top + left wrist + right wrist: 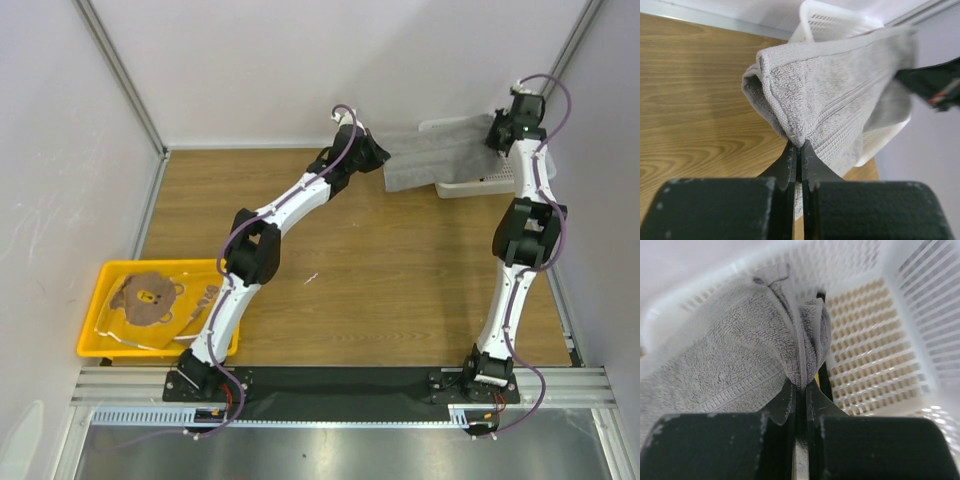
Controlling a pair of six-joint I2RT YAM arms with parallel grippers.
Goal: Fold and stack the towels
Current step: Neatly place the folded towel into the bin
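- The left gripper (797, 147) is pinching the grey towel (830, 95): its jaws are pressed together on a folded corner, with cloth bunching just above the tips.
- The right gripper (802, 385) is clamping the same towel at another corner, jaws tight on a gathered fold, over the inside of the basket (875, 340).
- In the top view the grey towel is stretching between the two grippers at about 1 o'clock on the table (380, 270), running from the 9 o'clock side to the 3 o'clock side.
- The towel's right part is lying across the basket's rim; its left part is hanging out over the wood.
- The basket is sitting at about 2 o'clock, against the back wall and near the right wall.
- The bear towel (148, 298) is lying in the tray (90, 350) at about 8 o'clock, well apart from the grey one, bear face up.
- The left arm is reaching from its base towards 1 o'clock; the right arm is reaching almost straight to 12 o'clock.
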